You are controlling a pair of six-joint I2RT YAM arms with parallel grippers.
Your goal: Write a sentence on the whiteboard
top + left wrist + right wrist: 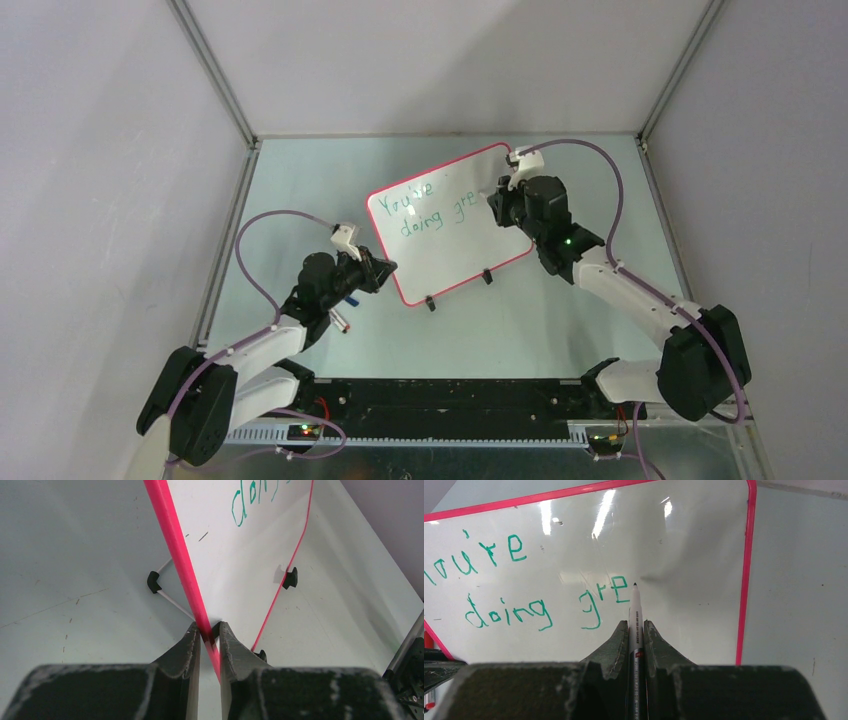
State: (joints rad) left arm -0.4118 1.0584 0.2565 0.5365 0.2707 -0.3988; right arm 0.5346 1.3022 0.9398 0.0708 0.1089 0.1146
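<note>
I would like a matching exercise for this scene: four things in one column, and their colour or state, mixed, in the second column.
1. left gripper
2. right gripper
3. writing
4. clip foot

A. green
B. shut on the pen
C. black
D. shut on the rim of the whiteboard

Pairs: 1-D, 2-B, 3-A, 4-C.

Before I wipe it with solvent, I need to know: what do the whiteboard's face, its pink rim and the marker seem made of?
The whiteboard face: glossy coated sheet, perhaps melamine; it mirrors lights as bright streaks. The pink rim: smooth, evenly coloured, probably plastic. The marker: white barrel with printed lettering, likely plastic, slight sheen.
</note>
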